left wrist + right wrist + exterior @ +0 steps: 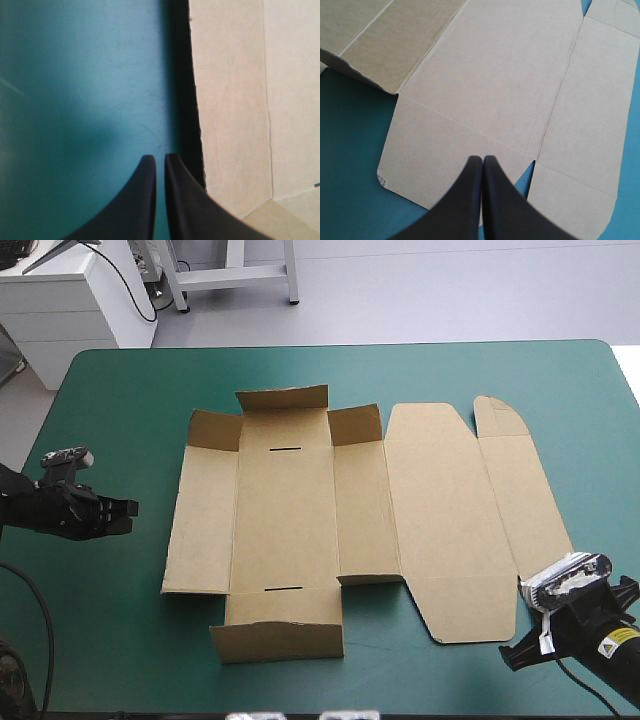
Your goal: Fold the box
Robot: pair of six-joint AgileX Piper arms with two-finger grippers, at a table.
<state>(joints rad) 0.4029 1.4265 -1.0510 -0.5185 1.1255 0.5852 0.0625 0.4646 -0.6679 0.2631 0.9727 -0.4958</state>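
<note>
Table (pixel 130 380): teal-green cover, rounded corners.
Floor (pixel 450 290): pale grey, beyond the far edge.
Cabinet (pixel 75 310): white, drawer fronts, past the far left corner.

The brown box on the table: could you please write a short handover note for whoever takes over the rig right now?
Brown cut-cardboard box: an unfolded sheet mid-table on the teal-green table cover; only the flaps of its left half lift slightly.
Left hand: shut, empty, beside the sheet's left edge, not touching it.
Right hand: shut, empty, at the sheet's near right corner.
Done: nothing folded or tucked yet.
Left: raise and tuck all the walls.
</note>
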